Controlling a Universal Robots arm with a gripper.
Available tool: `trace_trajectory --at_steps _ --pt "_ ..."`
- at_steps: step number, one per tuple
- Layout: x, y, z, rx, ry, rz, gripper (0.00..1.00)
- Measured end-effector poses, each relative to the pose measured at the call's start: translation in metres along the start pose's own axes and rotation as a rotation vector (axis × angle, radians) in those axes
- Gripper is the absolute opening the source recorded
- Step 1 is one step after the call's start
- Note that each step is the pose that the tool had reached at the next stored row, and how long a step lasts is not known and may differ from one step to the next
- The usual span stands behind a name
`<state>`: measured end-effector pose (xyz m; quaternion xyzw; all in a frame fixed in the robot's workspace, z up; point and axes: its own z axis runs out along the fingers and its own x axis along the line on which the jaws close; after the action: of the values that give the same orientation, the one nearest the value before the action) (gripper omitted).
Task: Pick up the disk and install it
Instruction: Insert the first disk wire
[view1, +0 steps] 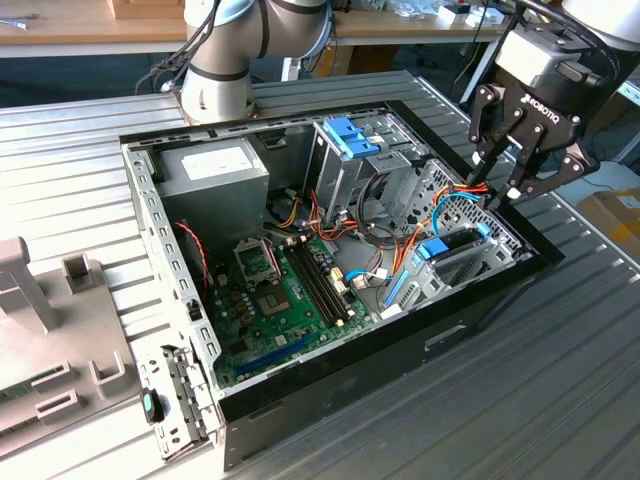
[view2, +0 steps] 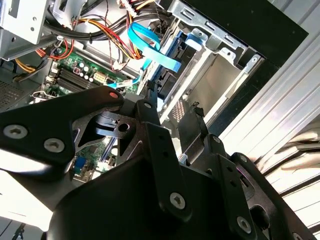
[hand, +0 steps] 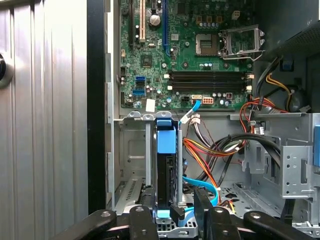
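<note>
While disk (hand: 166, 150) stands in bay (hand: 131, 150), pincer (view1: 504, 196) hovers.

Exterior view: bright, even light, with soft shadow inside case (view1: 160, 240). Second wrist view: glare blows out table (view2: 295, 105). First wrist view: disk (hand: 166, 142) top lit, lower part dim.

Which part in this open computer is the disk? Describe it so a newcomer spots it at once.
Find the open computer case, then its corner at the exterior view's right, under the gripper. The disk stands on edge there: a dark slab capped by a light-blue rail, unlike the bare-metal cage with blue tabs nearby.
</note>
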<state>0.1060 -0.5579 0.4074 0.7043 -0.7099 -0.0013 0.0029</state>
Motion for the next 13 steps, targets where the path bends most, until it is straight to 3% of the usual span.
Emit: trace_trajectory --at_steps 10,13 --pt "-0.0001 0.0005 0.0000 0.0000 0.0000 0.000 0.44" --pt "-0.0017 -0.0054 0.0001 0.0000 0.0002 -0.028 0.44"
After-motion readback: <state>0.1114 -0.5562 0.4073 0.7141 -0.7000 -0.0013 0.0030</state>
